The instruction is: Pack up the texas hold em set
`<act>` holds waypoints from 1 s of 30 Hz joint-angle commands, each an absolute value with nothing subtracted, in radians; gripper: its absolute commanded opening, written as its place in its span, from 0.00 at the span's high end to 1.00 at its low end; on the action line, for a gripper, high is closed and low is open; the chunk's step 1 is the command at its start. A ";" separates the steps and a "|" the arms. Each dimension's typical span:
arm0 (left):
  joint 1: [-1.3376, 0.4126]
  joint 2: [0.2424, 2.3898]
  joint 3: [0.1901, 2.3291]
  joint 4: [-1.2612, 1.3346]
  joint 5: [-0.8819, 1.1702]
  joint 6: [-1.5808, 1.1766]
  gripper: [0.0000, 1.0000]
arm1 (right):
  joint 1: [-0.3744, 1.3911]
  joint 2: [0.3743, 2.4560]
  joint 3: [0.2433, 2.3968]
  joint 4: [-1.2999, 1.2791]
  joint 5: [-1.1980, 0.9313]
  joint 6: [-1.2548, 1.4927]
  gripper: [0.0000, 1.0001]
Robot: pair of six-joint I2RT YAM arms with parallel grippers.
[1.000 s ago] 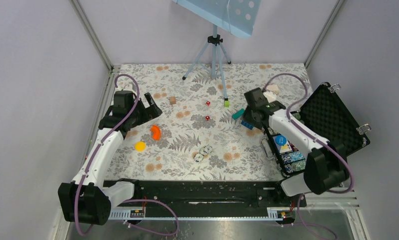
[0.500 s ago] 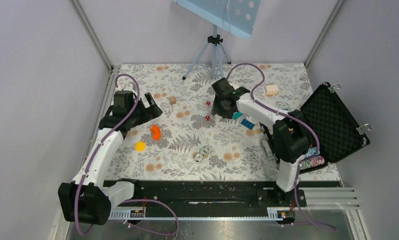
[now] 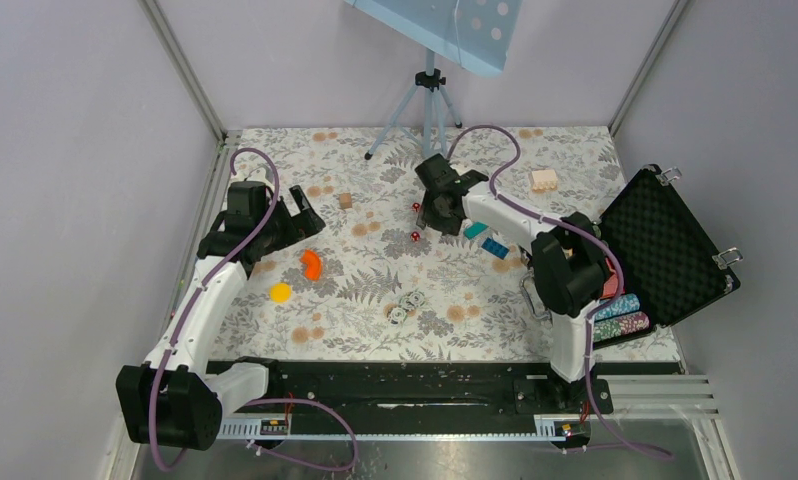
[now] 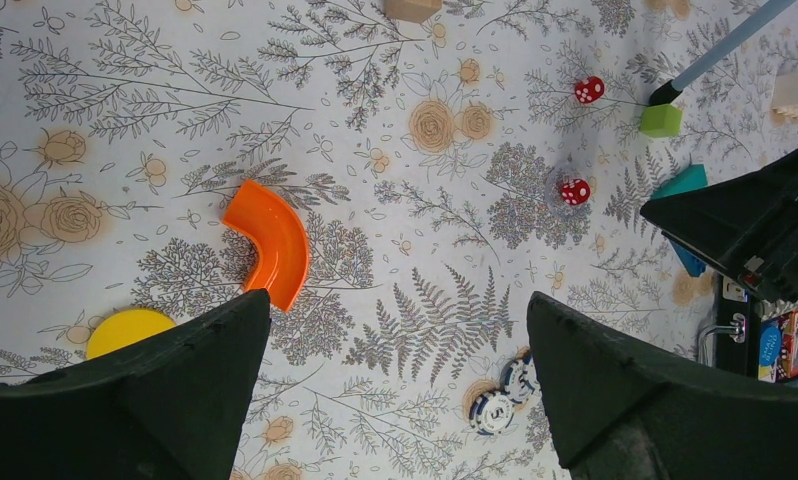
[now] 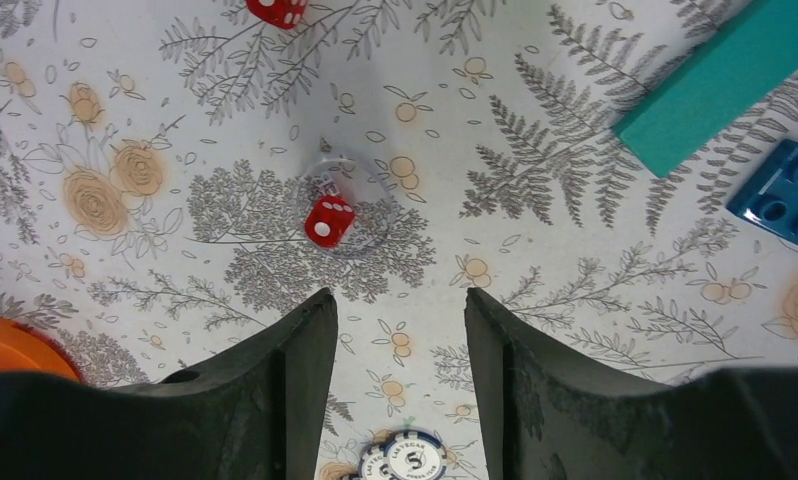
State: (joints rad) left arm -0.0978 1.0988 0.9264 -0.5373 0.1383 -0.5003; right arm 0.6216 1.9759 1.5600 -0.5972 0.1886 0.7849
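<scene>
Here the right gripper (image 5: 396,300) stands released and empty near a red die (image 5: 329,220); a second die (image 5: 277,9) is cropped at the frame's top. The left gripper (image 4: 395,305) gapes, empty. The right arm (image 3: 515,222) hides much of the open briefcase (image 3: 665,235) at the table's (image 3: 375,275) right edge.

The surface (image 3: 375,290) is white, printed with grey ferns and tan roses. On it are red dice (image 5: 329,221) with white pips, an orange curved piece (image 4: 267,243), a yellow disc (image 4: 125,330), a teal brick (image 5: 735,85), a blue brick (image 5: 783,195) and a green cube (image 4: 661,120). The case (image 3: 665,250) is black, and the loose chips (image 5: 405,462) are white with dark blue edge stripes.
</scene>
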 commanded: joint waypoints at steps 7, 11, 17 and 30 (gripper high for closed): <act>-0.093 1.095 0.928 -0.504 0.162 -0.490 0.01 | 0.523 1.754 1.375 -0.623 0.264 0.812 0.42; -0.093 1.098 0.927 -0.502 0.153 -0.490 0.01 | 0.523 1.719 1.351 -0.610 0.244 0.795 0.42; -0.093 1.098 0.928 -0.521 0.107 -0.491 0.01 | 0.565 1.727 1.390 -0.608 0.233 0.752 0.42; -0.092 1.083 0.932 -0.590 -0.076 -0.506 0.01 | 0.629 1.694 1.399 -0.587 0.256 0.647 0.38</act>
